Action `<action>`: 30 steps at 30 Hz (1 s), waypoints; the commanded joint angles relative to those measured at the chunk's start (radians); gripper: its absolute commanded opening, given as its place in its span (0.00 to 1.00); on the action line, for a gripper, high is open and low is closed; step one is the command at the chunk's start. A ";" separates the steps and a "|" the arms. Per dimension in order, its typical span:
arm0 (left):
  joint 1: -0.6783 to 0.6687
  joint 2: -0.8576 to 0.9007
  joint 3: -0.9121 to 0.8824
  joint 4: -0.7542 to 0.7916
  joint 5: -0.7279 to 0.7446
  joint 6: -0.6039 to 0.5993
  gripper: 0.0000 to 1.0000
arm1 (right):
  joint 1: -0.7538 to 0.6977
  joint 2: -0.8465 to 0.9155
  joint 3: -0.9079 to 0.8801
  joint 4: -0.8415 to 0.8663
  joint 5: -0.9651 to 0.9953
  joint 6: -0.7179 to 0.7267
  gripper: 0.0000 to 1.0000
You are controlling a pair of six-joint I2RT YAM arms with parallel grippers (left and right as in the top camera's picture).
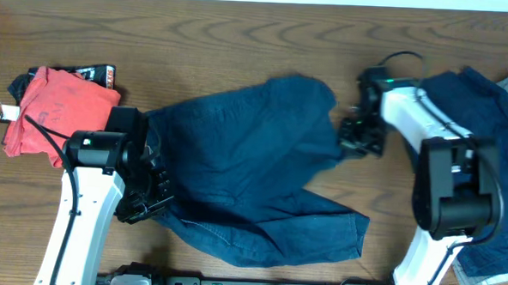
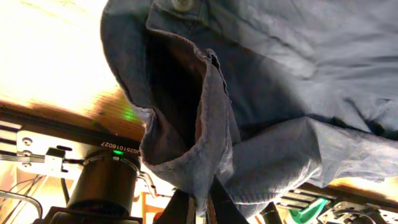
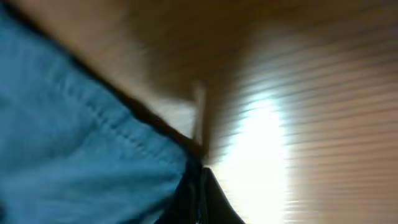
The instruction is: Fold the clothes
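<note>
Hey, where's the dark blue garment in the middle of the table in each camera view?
Overhead: navy garment spread across the centre of the frame.
Left wrist: it fills the top and right, with a fold pinched in the left end effector at the bottom edge.
Right wrist: blurred, lower left.
Shared landmark: the wooden table.

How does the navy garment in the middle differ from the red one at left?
The navy garment lies spread out, pinched by the left gripper and right gripper; the red garment sits bunched, untouched. Navy is far bigger than red. Both are soft cloth.
</note>
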 commanded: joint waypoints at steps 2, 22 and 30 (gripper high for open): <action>0.004 0.001 -0.008 -0.002 -0.016 -0.009 0.06 | -0.116 -0.025 0.078 -0.002 0.145 -0.055 0.01; 0.004 0.001 -0.008 0.156 0.011 -0.010 0.06 | -0.122 -0.276 0.088 -0.317 0.080 -0.116 0.50; 0.004 0.001 -0.008 0.193 0.010 -0.010 0.06 | -0.026 -0.501 -0.156 -0.336 -0.079 -0.009 0.52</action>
